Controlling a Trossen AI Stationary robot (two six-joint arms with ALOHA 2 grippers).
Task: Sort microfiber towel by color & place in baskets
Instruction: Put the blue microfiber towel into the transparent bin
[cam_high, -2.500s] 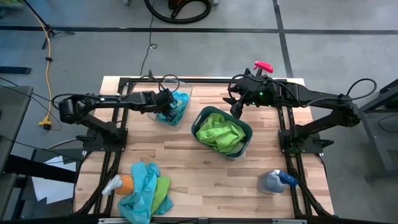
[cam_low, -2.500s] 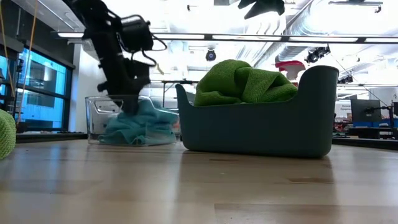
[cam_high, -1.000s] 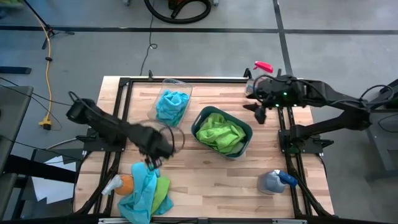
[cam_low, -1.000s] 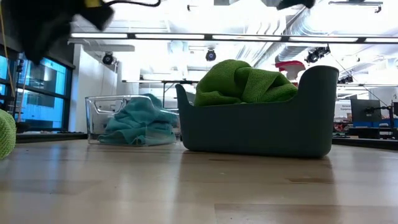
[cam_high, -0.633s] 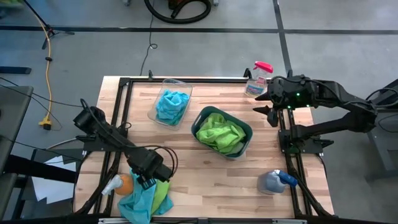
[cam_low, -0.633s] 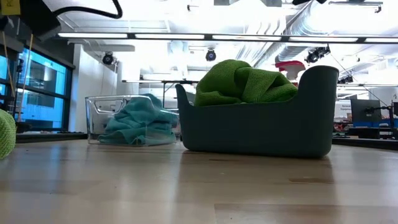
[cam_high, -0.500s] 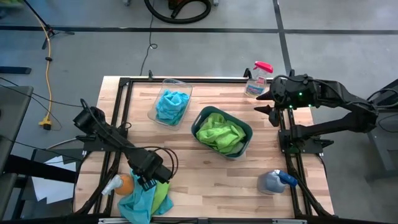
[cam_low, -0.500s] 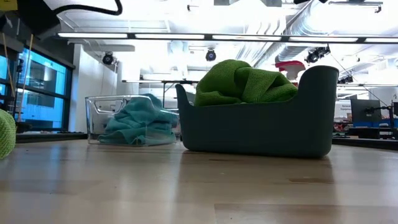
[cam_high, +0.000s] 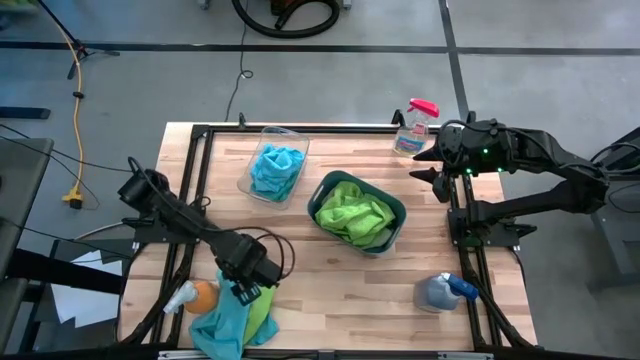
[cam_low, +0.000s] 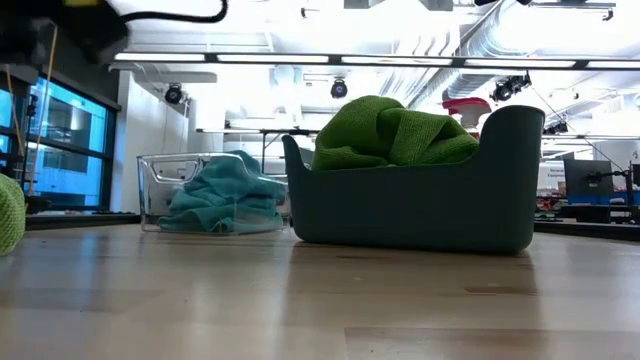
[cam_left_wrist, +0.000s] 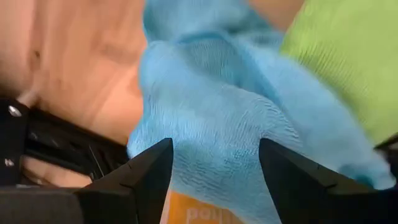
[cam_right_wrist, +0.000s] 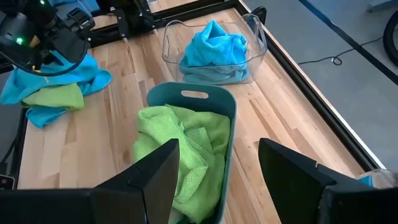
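A pile of loose towels lies at the table's near left corner: turquoise towels (cam_high: 222, 322) with a lime green one (cam_high: 263, 312) beside them. My left gripper (cam_high: 245, 291) is over this pile, open; in its wrist view the left gripper (cam_left_wrist: 214, 186) has a raised fold of a turquoise towel (cam_left_wrist: 211, 124) between its fingers. The clear basket (cam_high: 262, 140) holds turquoise towels (cam_high: 276, 165). The dark teal basket (cam_high: 398, 208) holds green towels (cam_high: 352, 212). My right gripper (cam_high: 437, 181) hangs open by the table's far right edge, touching nothing. My left gripper comes at the turquoise towel's raised fold (cam_left_wrist: 205, 155) from above, one finger on either side of it. Whether the fingers touch the cloth, I cannot tell. The towel lies on the pile.
A pink-topped spray bottle (cam_high: 413, 126) stands at the far right and a blue-topped one (cam_high: 445, 291) at the near right. An orange thing (cam_high: 203, 295) and a white spray head (cam_high: 180, 298) lie next to the pile. The black metal frame (cam_high: 195, 150) borders the table.
My left gripper has gone from the middle-left of the table toward the near edge and over the towel pile, opening wider. My right gripper has drawn back toward the table's right edge. The towels in both baskets have stayed where they were.
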